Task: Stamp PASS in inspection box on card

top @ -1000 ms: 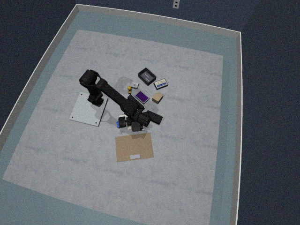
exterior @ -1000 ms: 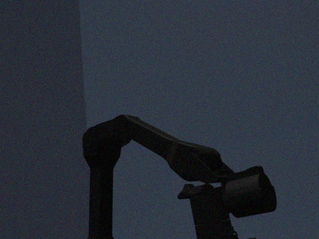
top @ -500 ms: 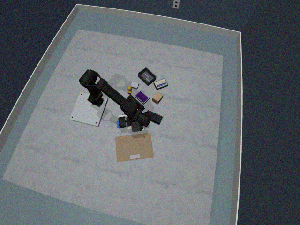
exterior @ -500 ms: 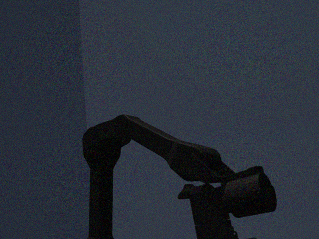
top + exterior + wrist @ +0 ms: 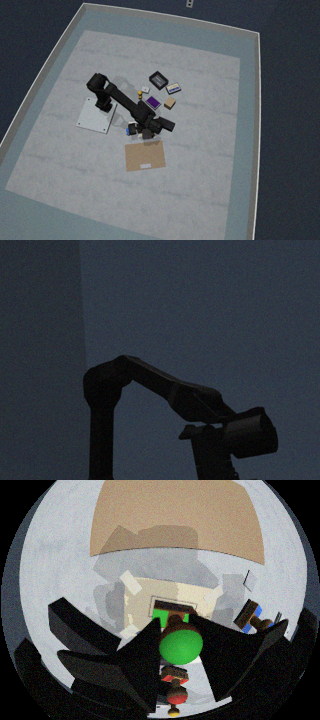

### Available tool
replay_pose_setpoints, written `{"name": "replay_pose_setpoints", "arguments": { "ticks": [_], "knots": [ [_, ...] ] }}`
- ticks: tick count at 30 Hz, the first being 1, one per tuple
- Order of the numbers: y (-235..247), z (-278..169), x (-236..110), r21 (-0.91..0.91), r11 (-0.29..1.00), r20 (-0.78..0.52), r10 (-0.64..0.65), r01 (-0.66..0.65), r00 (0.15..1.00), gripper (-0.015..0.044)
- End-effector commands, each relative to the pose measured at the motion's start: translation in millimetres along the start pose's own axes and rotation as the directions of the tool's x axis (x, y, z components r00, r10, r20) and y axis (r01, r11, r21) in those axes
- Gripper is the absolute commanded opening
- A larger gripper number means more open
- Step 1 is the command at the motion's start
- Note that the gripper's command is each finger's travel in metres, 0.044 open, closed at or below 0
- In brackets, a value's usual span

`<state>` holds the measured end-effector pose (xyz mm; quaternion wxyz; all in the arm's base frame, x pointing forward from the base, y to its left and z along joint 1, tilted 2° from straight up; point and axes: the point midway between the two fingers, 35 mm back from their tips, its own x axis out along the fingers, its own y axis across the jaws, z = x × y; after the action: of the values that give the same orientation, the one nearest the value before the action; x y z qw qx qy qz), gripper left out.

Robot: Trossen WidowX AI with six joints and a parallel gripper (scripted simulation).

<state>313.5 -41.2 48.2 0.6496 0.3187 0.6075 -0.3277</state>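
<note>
My gripper [image 5: 174,620] [image 5: 141,130] is shut on the PASS stamp [image 5: 180,647], which has a green ball knob and a brown stem. In the wrist view it hangs low over a cream card [image 5: 136,607] with a dark-outlined box [image 5: 167,602], and the stamp's base is at that box. In the top view the arm hides most of the card and the stamp. The purple ink pad [image 5: 153,102] lies behind the gripper, apart from it. The exterior view shows only the dark outline of the arm.
A brown sheet [image 5: 144,155] [image 5: 176,507] with a small white label [image 5: 145,165] lies just in front of the gripper. A blue stamp [image 5: 127,132] [image 5: 255,619], a yellow stamp [image 5: 139,94], a black tray [image 5: 158,80], a blue-white card [image 5: 173,88] and a small brown box [image 5: 169,102] stand around.
</note>
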Motion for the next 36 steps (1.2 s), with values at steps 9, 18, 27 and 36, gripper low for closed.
{"name": "replay_pose_setpoints", "arguments": {
  "ticks": [9,18,27,36],
  "knots": [
    [0,0,-6,0.001,1.000,0.002,-0.004,0.004,1.000,0.0000],
    [0,1,-14,0.001,1.000,0.002,-0.003,0.003,1.000,0.0000],
    [1,2,-28,0.001,1.000,0.002,-0.003,0.003,1.000,0.0000],
    [2,2,-43,0.001,1.000,0.002,-0.003,0.003,1.000,0.0000]
  ]
}}
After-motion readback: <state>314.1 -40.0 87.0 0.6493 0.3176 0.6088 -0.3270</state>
